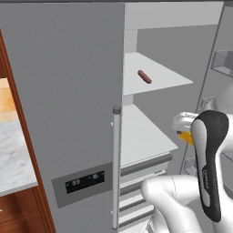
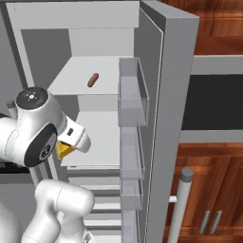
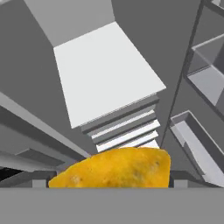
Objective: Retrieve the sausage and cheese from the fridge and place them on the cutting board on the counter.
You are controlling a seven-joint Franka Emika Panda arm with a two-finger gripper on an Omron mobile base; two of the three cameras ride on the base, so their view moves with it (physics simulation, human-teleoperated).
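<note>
One yellow wedge of cheese (image 3: 114,168) sits between the tips of the gripper (image 2: 66,148), its rounded edge filling the bottom of the hand view and flanked on either side by the small dark finger tips (image 3: 180,180). The jaws stand wide, clamped across the wedge's broad body. From the right base view the cheese (image 2: 63,150) peeks out as a small yellow corner beneath the white hand, in front of the lower shelf (image 2: 97,137); from the left base view a sliver of yellow (image 1: 185,136) shows between the hand and the dark-sided forearm (image 1: 209,164).

Well apart from it, the reddish-brown sausage (image 1: 144,76) lies alone on the upper shelf (image 1: 159,79) of the fridge (image 1: 68,113), tilted across the white surface and towards the shelf's back.

The fridge's right door (image 2: 166,118) stands open, its clear door bins (image 2: 133,95) stacked one above another along the inner face. The left door is closed, with its long vertical bar handle (image 1: 116,168) and dark display panel (image 1: 84,182) facing the camera. Slatted drawer fronts (image 3: 124,131) run below the lower shelf.

At the far left, a strip of marbled counter (image 1: 13,154) over reddish-brown cabinets (image 1: 18,209) borders the fridge.
</note>
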